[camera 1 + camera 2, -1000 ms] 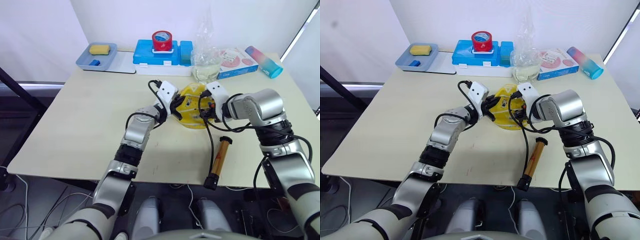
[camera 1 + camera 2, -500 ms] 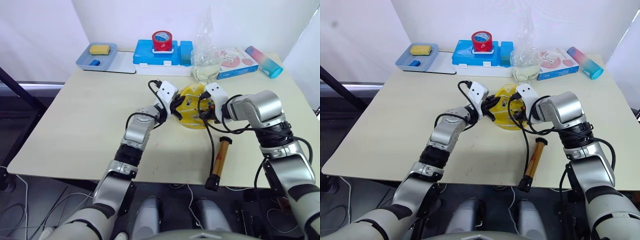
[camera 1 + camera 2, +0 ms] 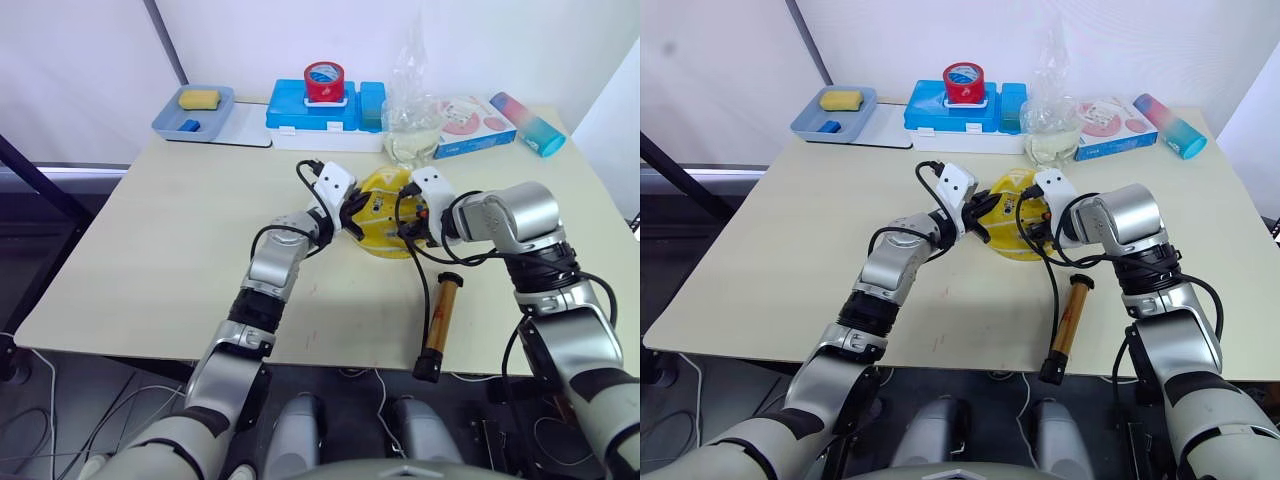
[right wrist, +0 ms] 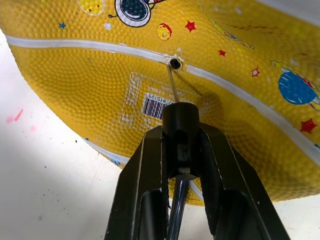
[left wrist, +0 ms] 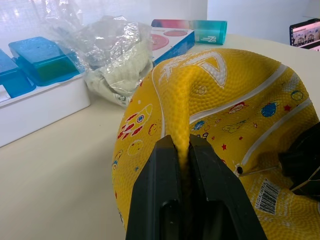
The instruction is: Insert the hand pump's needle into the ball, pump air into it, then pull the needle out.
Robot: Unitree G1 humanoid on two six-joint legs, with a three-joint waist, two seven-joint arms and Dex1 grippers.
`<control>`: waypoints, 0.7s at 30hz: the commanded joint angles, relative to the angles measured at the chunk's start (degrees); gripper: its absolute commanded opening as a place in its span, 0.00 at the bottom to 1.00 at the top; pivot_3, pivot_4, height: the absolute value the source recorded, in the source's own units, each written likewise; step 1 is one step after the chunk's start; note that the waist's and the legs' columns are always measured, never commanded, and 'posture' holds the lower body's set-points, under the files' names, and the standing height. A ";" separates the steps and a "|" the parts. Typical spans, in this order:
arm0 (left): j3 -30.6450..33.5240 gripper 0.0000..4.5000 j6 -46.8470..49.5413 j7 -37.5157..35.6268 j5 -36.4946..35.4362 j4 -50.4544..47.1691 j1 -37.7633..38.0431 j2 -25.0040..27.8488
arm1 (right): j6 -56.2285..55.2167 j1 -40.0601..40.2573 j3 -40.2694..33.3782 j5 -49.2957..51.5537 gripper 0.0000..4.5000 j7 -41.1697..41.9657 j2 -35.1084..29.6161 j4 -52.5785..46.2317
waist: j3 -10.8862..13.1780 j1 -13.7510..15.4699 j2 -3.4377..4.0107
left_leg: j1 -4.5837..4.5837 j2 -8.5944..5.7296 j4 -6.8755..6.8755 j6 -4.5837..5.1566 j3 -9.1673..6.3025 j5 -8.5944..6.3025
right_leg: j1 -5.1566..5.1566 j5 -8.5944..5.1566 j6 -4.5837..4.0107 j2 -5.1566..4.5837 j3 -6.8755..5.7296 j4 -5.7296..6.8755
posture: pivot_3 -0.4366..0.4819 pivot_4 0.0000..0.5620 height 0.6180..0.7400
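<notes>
The ball (image 3: 385, 228) lies limp and partly deflated in the middle of the table, yellow with white seams and small printed pictures. My left gripper (image 5: 182, 144) is shut on a raised fold of the ball's skin at its left side. At the ball's right side, my right gripper (image 4: 181, 131) is shut on the needle's black fitting. The needle (image 4: 171, 82) points at the ball's small black valve hole (image 4: 175, 64), its tip at the hole's mouth. The hand pump (image 3: 440, 315) lies on the table near the front edge. Its black hose (image 3: 422, 285) runs up to the right gripper.
Along the table's back edge stand a blue tray (image 3: 170, 122) with a yellow sponge, a blue box (image 3: 300, 110) topped by a red tape roll, a clear plastic bag (image 3: 412, 120), a pink-and-white carton (image 3: 470, 125) and a pink-teal bottle (image 3: 527, 123).
</notes>
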 commanded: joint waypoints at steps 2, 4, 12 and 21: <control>-0.30 0.00 -0.10 0.02 0.64 1.57 0.63 0.25 | 0.06 0.13 -0.73 -1.16 0.07 -0.40 -1.34 2.06 | 0.00 0.00 0.00 | 0.00 0.00 0.00 0.00 0.00 0.00 | 0.00 0.00 0.00 0.00 0.00 0.00 | 0.48 0.27 1.00; -0.30 0.00 -0.18 0.06 0.64 1.77 0.61 0.20 | -0.38 0.00 -0.67 -1.33 0.07 -0.16 -1.69 2.52 | 0.00 0.01 0.00 | 0.00 0.00 0.00 0.00 0.00 0.00 | 0.00 0.00 0.00 0.00 0.00 0.00 | 0.48 0.27 1.00; -0.31 0.00 -0.55 0.28 0.70 2.42 0.44 0.12 | -1.81 -0.30 -0.31 -1.81 0.07 0.33 -2.21 3.94 | 0.00 0.02 0.00 | 0.00 0.00 0.00 0.00 0.00 0.00 | 0.01 -0.01 -0.01 -0.01 0.00 -0.01 | 0.48 0.27 1.00; -0.35 0.00 -0.61 0.18 0.78 2.68 0.60 0.38 | -2.31 -0.46 -0.68 -1.56 0.07 0.77 -2.16 3.76 | 0.00 0.01 0.00 | 0.01 0.00 0.00 0.00 0.01 0.00 | 0.01 -0.01 -0.02 -0.02 0.00 -0.01 | 0.48 0.27 1.00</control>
